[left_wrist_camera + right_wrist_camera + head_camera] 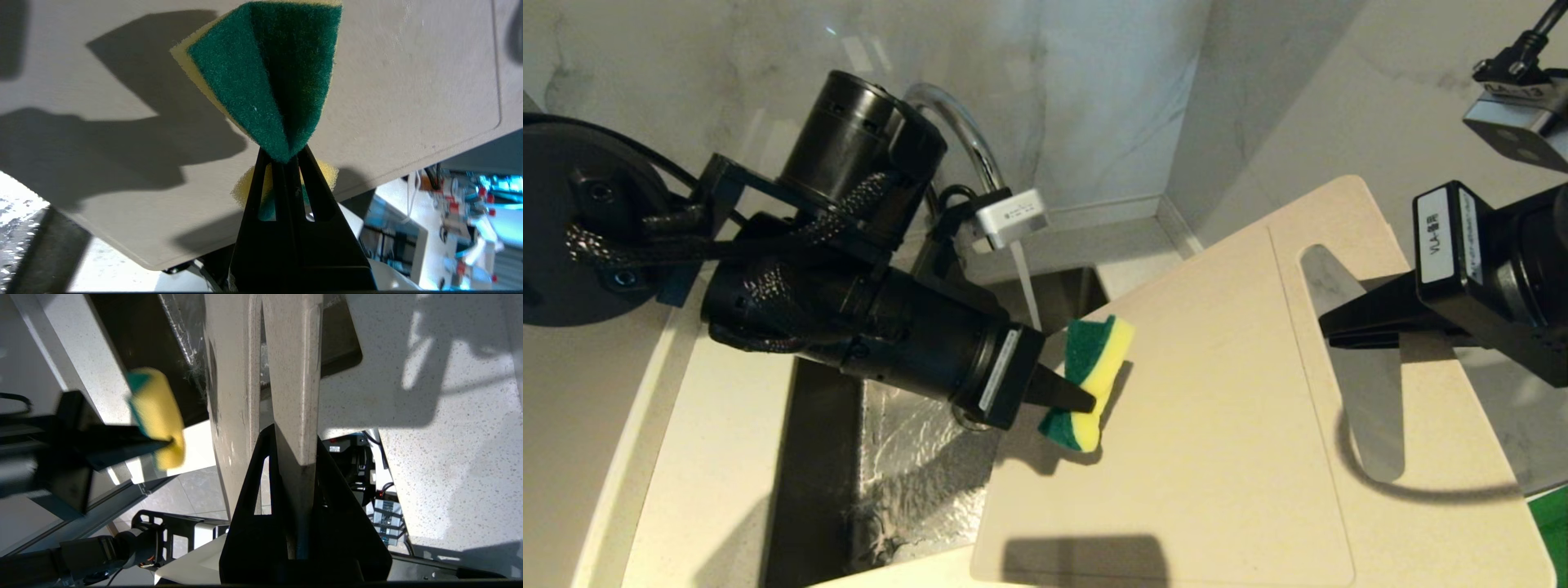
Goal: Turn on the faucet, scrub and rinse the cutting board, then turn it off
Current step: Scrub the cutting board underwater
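The cream-white cutting board (1217, 425) hangs tilted over the sink's right side. My right gripper (1327, 327) is shut on the strip beside its slot handle, which shows edge-on in the right wrist view (296, 445) with the cutting board (294, 375) between the jaws. My left gripper (1086, 400) is shut on a folded green-and-yellow sponge (1094, 367) at the board's left edge, close to its face. In the left wrist view the sponge (269, 81) sticks out past the left gripper (284, 157), in front of the cutting board (408, 81). The chrome faucet (968, 135) arches behind the left arm. A thin stream of water (1027, 290) falls from it.
The steel sink (915, 465) lies below with rippling water on its bottom. Pale countertop (711, 457) runs along its left side and marble walls (1094, 98) close the corner behind it. The left arm's body covers the faucet's lower stem.
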### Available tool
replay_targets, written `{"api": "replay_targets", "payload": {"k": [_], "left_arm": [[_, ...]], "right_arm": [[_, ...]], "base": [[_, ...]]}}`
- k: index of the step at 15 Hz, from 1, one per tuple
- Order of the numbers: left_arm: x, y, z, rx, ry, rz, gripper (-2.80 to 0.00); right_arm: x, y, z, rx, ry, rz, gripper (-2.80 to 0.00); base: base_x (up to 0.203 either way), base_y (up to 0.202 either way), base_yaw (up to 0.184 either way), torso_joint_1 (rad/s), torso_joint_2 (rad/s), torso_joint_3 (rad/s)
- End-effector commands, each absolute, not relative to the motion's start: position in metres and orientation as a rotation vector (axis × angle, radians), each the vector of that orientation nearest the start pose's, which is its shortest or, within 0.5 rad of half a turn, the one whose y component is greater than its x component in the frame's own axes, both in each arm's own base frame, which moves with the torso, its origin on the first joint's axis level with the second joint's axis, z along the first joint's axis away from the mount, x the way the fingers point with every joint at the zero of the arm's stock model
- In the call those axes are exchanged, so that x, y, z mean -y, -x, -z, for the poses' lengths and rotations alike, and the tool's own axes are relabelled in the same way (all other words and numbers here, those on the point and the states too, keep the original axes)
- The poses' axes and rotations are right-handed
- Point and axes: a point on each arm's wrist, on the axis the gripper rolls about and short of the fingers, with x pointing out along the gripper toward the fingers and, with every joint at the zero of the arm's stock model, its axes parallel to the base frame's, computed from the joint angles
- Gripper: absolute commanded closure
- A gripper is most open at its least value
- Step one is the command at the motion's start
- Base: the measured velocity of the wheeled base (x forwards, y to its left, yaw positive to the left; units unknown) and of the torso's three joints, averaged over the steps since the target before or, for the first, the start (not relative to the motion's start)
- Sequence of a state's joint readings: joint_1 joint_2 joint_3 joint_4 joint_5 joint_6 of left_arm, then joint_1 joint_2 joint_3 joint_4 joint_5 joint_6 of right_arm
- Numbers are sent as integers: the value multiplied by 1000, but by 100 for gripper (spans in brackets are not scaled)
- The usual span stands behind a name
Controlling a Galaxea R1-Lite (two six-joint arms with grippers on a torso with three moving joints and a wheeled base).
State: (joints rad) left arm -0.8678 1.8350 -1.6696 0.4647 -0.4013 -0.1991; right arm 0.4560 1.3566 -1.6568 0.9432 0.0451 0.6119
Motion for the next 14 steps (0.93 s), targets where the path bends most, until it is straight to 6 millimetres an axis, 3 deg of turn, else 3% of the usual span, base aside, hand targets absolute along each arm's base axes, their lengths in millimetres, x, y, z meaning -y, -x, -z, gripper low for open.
{"api": "replay_targets", "payload": {"k": [1, 7, 14], "left_arm": [[281, -214, -263, -816, -11, 1171, 0], [285, -215, -238, -896, -39, 1157, 0], [257, -198, -208, -996, -63, 1109, 0]], "right_arm": [[-73, -147, -355, -758, -447, -272, 0], [-74, -148, -357, -739, -453, -277, 0], [-72, -145, -359, -728, -455, -282, 0]], "base": [[0, 0, 0, 0, 0, 0], [0, 0, 0, 0, 0, 0], [0, 0, 0, 0, 0, 0]]}}
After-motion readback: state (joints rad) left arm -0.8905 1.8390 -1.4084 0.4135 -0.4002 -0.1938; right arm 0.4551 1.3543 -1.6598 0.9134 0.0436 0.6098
